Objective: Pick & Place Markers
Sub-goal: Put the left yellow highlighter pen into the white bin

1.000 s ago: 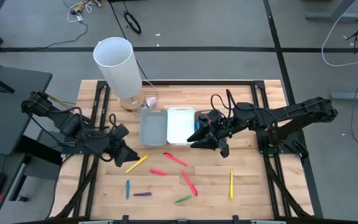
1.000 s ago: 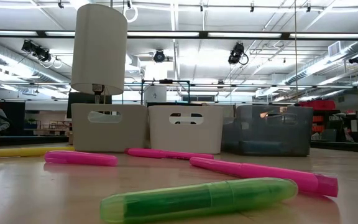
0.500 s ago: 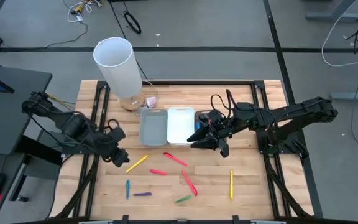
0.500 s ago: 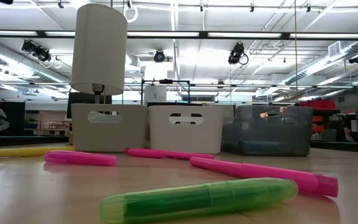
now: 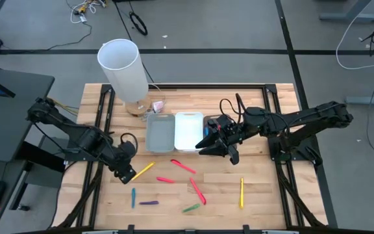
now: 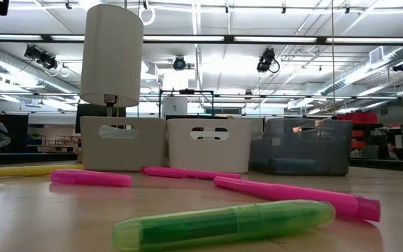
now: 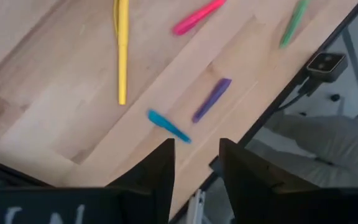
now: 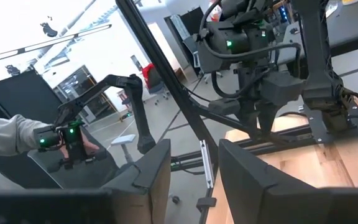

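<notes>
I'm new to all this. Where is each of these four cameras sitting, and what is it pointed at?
High view: above the table, looking straight down on the markers, the bins, both arms, the left gripper and the right gripper.
Low view: at tabletop height, looking level past the green marker toward the bins; a bit of the left arm shows at the top left corner.
Left wrist view: on the left arm, looking down past its two dark fingers at the table.
Right wrist view: on the right arm, past its fingers into the room.
Shared: the long yellow marker.

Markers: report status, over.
Left tool open, empty, by yellow marker. Right tool open, empty, beside bins. Markers all on table. Nothing blocking.
</notes>
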You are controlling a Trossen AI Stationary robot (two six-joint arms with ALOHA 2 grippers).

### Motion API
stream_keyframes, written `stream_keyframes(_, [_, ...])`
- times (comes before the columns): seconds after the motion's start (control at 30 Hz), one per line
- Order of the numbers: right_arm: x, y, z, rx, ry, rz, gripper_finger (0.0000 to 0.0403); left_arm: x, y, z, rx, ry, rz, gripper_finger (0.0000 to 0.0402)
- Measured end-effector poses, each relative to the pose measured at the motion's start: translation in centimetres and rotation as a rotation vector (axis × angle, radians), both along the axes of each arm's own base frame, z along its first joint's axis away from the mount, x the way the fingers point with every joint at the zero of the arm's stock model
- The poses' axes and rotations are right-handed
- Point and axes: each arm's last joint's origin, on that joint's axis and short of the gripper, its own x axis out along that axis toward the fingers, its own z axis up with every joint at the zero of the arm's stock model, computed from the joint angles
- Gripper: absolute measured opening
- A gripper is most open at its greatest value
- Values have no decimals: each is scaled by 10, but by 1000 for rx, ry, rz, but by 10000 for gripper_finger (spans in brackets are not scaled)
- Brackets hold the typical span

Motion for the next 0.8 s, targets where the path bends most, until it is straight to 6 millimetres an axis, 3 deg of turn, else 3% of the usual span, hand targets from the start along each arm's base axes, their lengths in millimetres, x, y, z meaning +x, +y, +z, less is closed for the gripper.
stream_keyframes(0.37, [0, 0, -2, -11, 22, 0, 134, 4, 4, -2, 113, -45, 85, 155])
stream_keyframes(0.8, [0, 0, -5, -14, 45, 0, 134, 27, -7, -35, 286, 94, -3, 156])
